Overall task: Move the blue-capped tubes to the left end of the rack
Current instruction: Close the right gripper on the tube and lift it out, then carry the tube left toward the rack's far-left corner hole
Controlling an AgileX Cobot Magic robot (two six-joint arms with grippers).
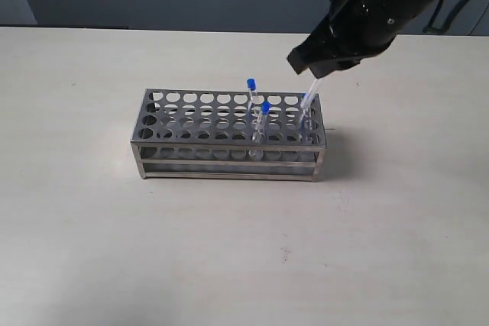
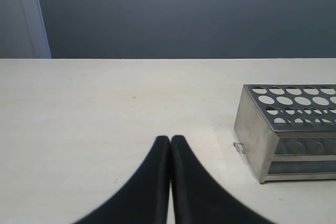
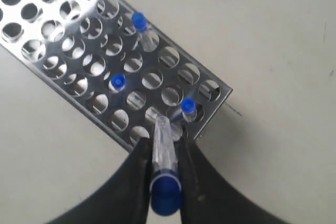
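**Item 1, rack** [image 1: 221, 148]. Steel, with rows of round holes in the top plate. It stood with its long side to the front, at the middle of the table [image 1: 92, 250]. The holes at its left end [image 2: 254, 129] were all empty, and every tube was in the right half.

**Item 2, standing tubes, three.** One [image 1: 250, 95] was in the back rows right of centre, one [image 1: 263, 118] just in front of it, and one [image 1: 306, 106] near the right end. All were upright with their blue caps above the plate, each seated in a hole that kept it from tipping.

**Item 3, held tube** [image 3: 161, 132]. The fourth of the set.
- It was clamped just under its blue cap and hung tilted, cap uppermost.
- Its lower end pointed down at the rack's right end, just beside the third standing tube.
- Whether the tip was clear of its hole could not be told.
- The high grip was judged to leave the glass length free to slide out of one hole and into another.

**Item 4, right gripper** [image 1: 314, 74]. The jaws were narrowed to the tube's width, one finger on each side of the glass. It hovered above the rack's right end. The held tube lay directly between the fingers, and the empty left-end holes lay at the far end of the rack from it.

**Item 5, left gripper** [image 2: 170, 153]. The fingers were pressed together and held nothing. It was held well above bare table, apart from the rack's left end, and was judged to be parked out of the way.

**Status, judged.** One tube of four was in hand, and none was yet at the left end.
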